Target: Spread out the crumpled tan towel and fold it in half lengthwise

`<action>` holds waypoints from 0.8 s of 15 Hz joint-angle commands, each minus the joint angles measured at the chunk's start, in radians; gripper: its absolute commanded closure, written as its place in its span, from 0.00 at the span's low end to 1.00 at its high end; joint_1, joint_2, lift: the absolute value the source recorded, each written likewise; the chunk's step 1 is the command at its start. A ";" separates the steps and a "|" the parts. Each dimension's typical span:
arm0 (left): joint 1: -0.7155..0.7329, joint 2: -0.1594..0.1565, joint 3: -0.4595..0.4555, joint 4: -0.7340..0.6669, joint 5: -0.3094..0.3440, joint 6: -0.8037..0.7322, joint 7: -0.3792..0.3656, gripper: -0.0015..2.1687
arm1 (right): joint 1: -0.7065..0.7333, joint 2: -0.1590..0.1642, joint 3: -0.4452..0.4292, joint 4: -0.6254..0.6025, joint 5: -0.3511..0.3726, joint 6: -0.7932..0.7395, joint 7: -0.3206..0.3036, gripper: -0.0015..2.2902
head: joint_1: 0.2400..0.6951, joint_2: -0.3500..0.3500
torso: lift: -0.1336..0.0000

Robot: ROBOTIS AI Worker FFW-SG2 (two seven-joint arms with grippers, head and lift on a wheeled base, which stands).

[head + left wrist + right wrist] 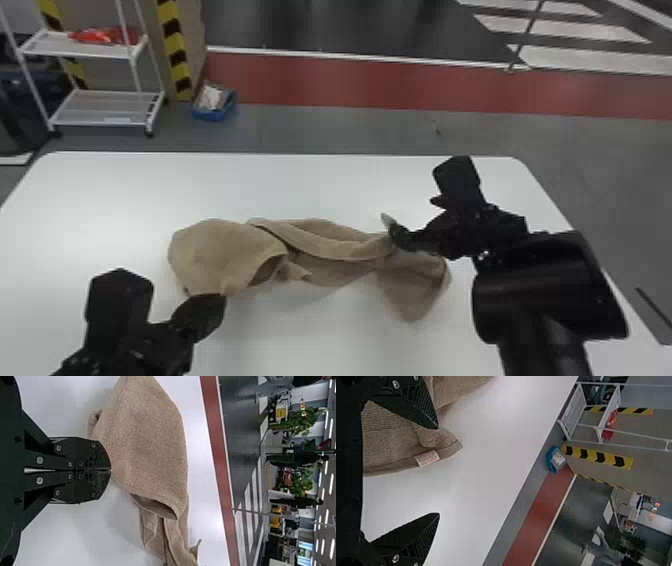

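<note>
Spreading step: your left black tool [111, 470] pinches the crumpled tan cloth towel [215, 250] on the white worktop [300, 185]; your right black tool [438, 471] stands wide. Next, grip a free corner.

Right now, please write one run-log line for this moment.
left gripper: shut on tan cloth towel; right gripper: open at towel's right end; towel: bunched on white table, not yet spread
</note>
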 commanded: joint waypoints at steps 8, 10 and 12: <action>0.004 -0.003 0.000 0.005 0.000 -0.004 -0.002 0.58 | -0.133 -0.032 0.060 0.031 0.272 -0.282 0.528 0.05 | 1.00 0.47 | 0.07; 0.011 -0.003 0.000 0.004 0.000 -0.007 -0.002 0.58 | -0.142 -0.069 0.048 0.040 0.289 -0.306 0.591 0.06 | 1.00 0.47 | 0.07; 0.011 -0.003 0.000 0.007 -0.002 -0.007 -0.002 0.58 | -0.135 -0.107 0.046 0.069 0.355 -0.426 0.591 0.06 | 1.00 0.45 | 0.07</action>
